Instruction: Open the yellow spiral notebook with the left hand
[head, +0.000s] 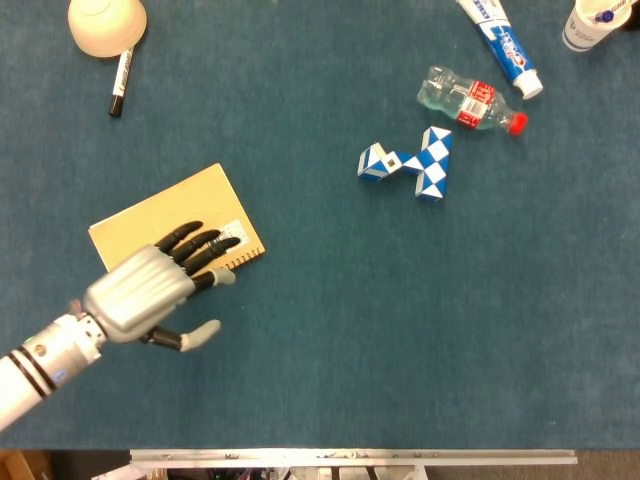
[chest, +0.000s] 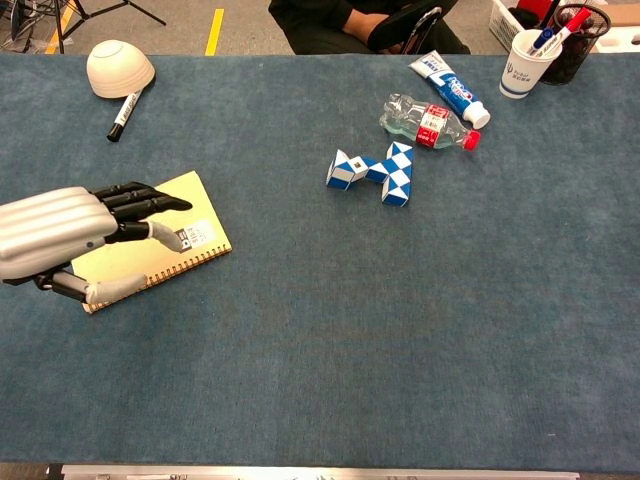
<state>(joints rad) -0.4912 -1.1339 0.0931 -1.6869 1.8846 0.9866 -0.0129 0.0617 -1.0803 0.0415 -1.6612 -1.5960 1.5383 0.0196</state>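
The blue desk (head: 330, 330) carried a closed yellow notebook (head: 160, 215), an upturned bowl (head: 106, 24) touching a marker (head: 119, 83), a blue-and-white twist puzzle (head: 412, 163), a plastic bottle (head: 468, 100), a toothpaste tube (head: 502, 42) and a paper cup (chest: 524, 62).

My left hand, palm down, fingers stretched out

My left hand (head: 148, 293) (chest: 62, 233) reaches in from my left side on a slanted forearm, its silver back turned up. My dark fingers (head: 196, 250) (chest: 140, 200) run forward nearly straight and a little apart, holding nothing. My thumb (head: 196, 335) (chest: 110, 289) sticks out to the side, well apart from them. My right hand shows in neither view.
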